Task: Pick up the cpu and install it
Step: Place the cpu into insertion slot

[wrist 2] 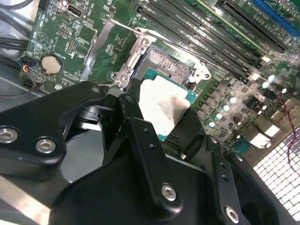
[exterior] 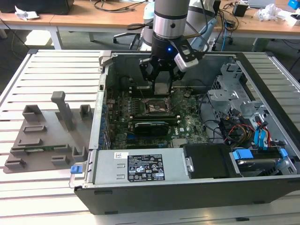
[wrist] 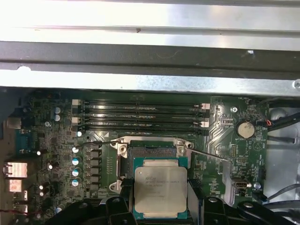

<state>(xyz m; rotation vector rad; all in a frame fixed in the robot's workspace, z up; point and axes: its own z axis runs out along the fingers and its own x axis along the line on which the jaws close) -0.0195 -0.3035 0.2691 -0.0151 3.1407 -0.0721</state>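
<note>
- Exterior view: you see the gripper [exterior: 161,86] reaching down into the open computer case [exterior: 135,152]. It is closed on the cpu [exterior: 161,89] and carries it flat, metal top up.
- The relation that matters is cpu to CPU socket [exterior: 157,107]. In this view the chip hangs just above the socket's black frame with a gap between them, so I judge it not yet seated.
- First wrist view: the cpu [wrist: 160,191] is squared up with the socket [wrist: 153,153], edges running parallel to the frame. It overlaps only the side of the socket away from the memory slots [wrist: 140,115], and the socket's contact field on the slot side is uncovered.
- Treat that offset with care: this camera looks at a slant, so part of it may be viewing angle rather than true misalignment.
- The fingers [wrist: 196,206] clamp two opposite edges of the chip, leaving the other two edges free.
- Second wrist view: you get what the others lack, a look from beside the jaws. The cpu [wrist 2: 164,105] sits clear of the socket [wrist 2: 164,63], with its green underside edge showing.
- This view also shows the socket's metal load plate [wrist 2: 101,44] swung open, next to the coin cell battery [wrist 2: 50,64].
- Only the exterior view gives you the wider layout: the power supply [exterior: 140,168] along the case's near wall and a grey parts fixture [exterior: 42,136] on the slatted table at the exterior view's left.
</note>
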